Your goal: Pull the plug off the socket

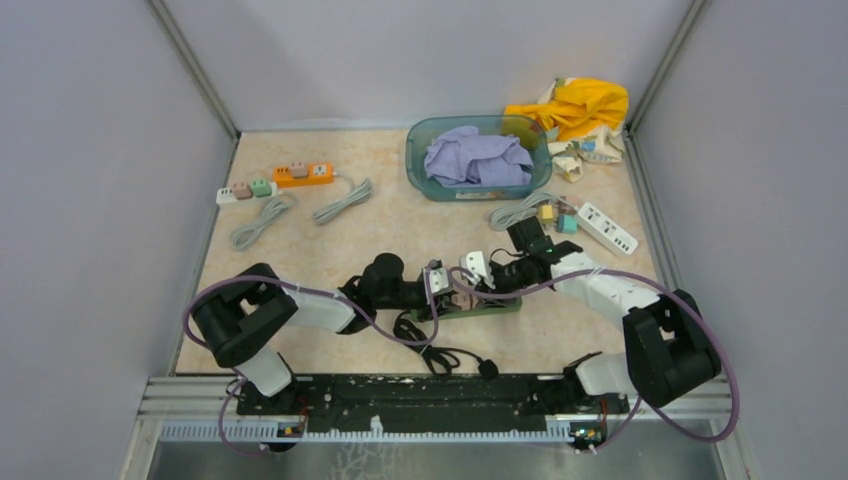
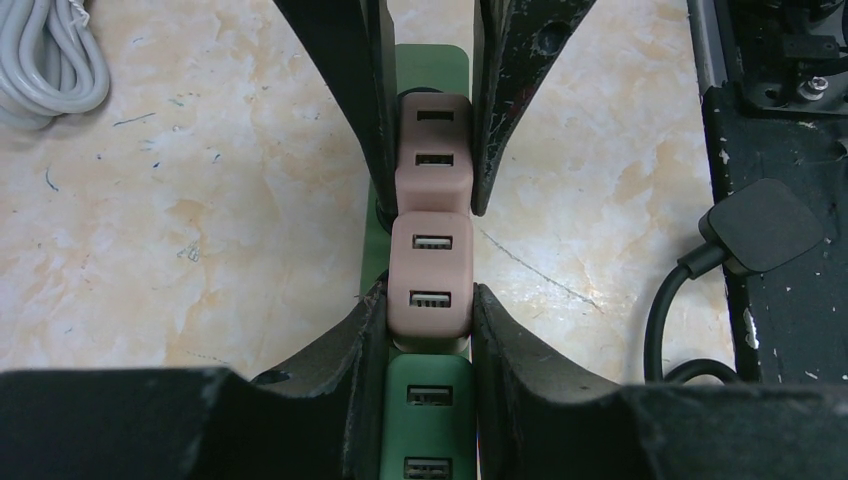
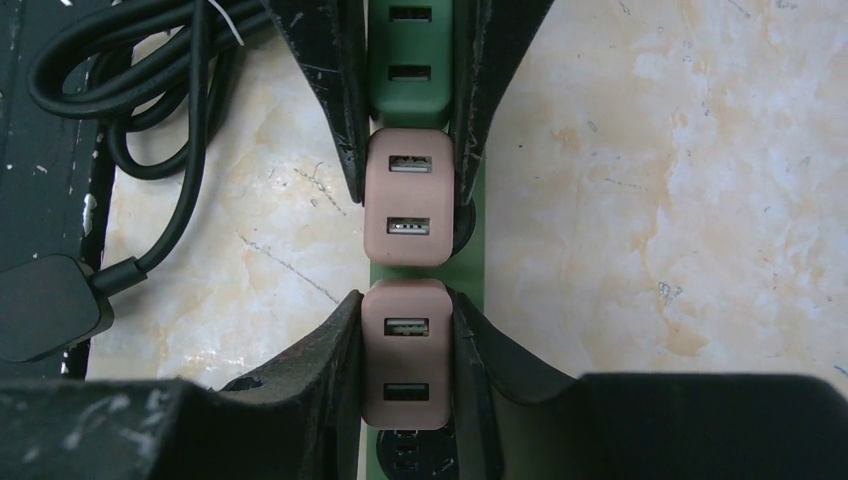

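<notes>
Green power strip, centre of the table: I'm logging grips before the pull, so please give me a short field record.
strip: green power strip, flat on the table
plugs on it: green plug, middle pink plug, end pink plug
left gripper: shut on middle pink plug
right gripper: shut on end pink plug
beside strip: black cable

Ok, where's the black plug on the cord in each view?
Top external: black plug at the table's near edge, between the arm bases.
Left wrist: black plug on the right side, about mid-height.
Right wrist: black plug at the left edge, in the lower half.
Shared landmark: the green strip carrying the pink adapters.
</notes>
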Motion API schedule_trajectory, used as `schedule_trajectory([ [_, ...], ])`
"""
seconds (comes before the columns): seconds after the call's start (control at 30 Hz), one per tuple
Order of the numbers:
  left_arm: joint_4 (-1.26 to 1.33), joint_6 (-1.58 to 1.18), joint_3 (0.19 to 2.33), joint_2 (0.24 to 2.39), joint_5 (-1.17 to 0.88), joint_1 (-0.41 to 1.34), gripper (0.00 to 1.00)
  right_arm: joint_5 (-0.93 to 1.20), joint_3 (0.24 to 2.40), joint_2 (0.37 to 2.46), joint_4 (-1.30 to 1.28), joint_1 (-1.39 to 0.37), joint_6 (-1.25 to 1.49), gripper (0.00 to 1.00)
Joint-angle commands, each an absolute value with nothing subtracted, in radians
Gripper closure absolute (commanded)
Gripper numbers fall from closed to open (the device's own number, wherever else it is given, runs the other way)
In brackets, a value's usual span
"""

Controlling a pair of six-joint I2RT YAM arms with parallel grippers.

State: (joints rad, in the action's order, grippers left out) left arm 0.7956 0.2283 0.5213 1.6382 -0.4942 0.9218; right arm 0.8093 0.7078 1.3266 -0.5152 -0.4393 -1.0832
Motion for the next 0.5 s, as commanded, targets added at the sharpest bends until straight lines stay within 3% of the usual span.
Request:
schedule_trajectory([
  [0.0, 0.653, 0.218, 0.483, 1.670, -0.490, 0.916, 1.00, 0.974, 0.749, 1.229, -0.524, -0.430, -1.207, 1.00],
  [0.47, 0.647, 0.209, 0.498, 1.677, -0.494, 0.916, 1.00, 0.942, 0.740, 1.244, -0.353, -0.502, -1.007, 1.00],
])
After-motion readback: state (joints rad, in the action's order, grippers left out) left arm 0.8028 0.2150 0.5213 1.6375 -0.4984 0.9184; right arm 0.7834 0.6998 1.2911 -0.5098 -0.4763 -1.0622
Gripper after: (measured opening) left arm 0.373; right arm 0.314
